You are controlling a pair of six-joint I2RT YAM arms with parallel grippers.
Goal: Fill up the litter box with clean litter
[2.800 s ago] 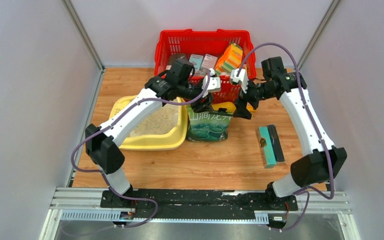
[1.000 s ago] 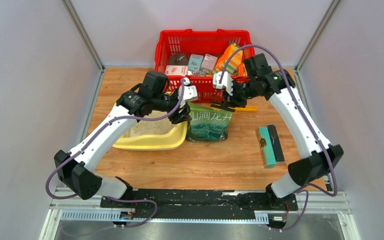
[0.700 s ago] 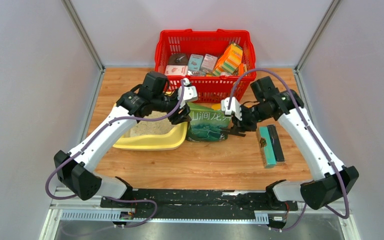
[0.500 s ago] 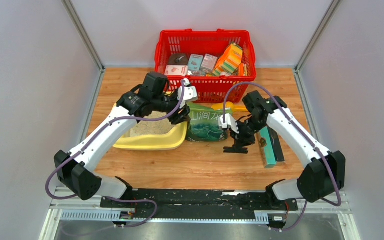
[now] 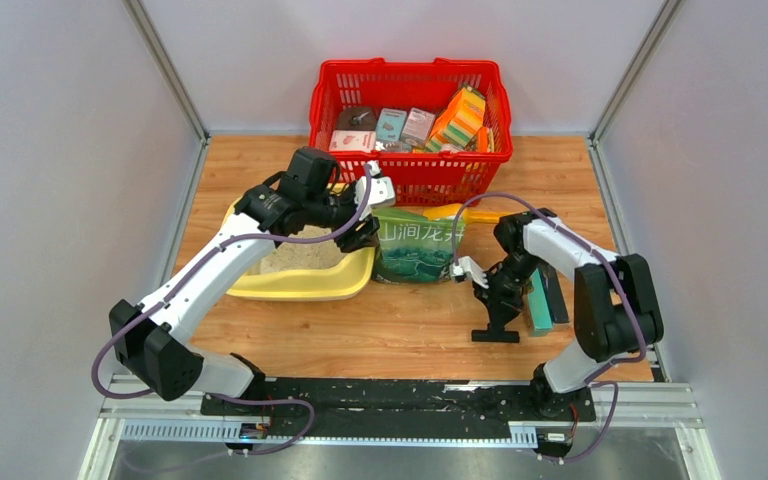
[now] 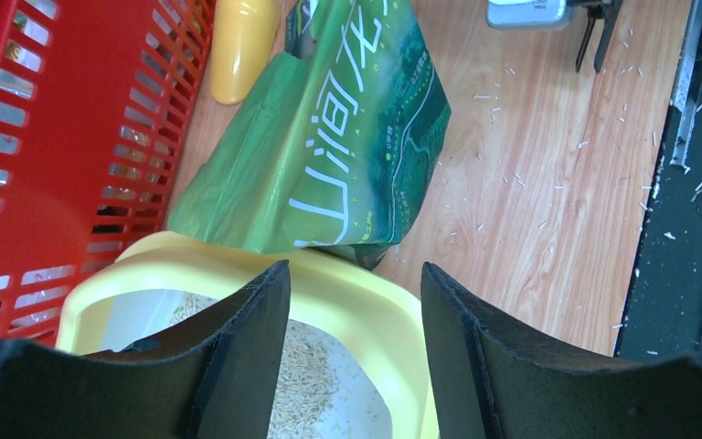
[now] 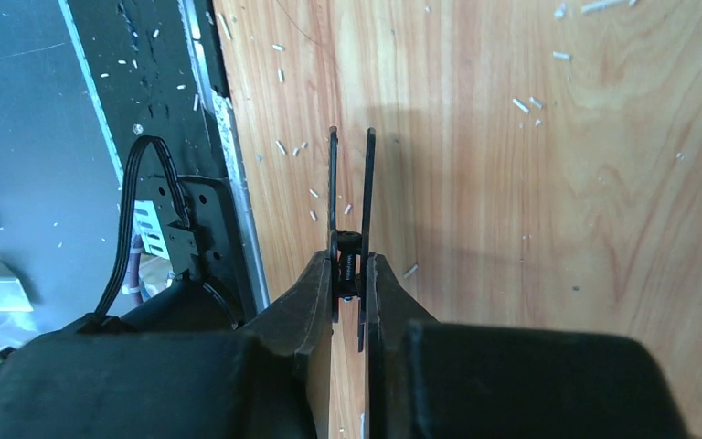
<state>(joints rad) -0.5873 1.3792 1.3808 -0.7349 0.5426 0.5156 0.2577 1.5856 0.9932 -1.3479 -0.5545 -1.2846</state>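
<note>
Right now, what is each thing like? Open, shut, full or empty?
litter box: partly filled, some floor bare.
clean litter: spread loose in the box.
green bag: standing upright, its corner against the box's rim.
yellow scoop: lying on the table, not held.
red basket: holding boxes.
left gripper: open, above the box's corner.
right gripper: shut on a black clip.

The pale-yellow litter box (image 5: 305, 287) lies flat on the left side, with its wide rim upward. Inside, the beige clean litter (image 5: 298, 254) makes a thin, uneven layer, and part of the floor is bare.
</note>
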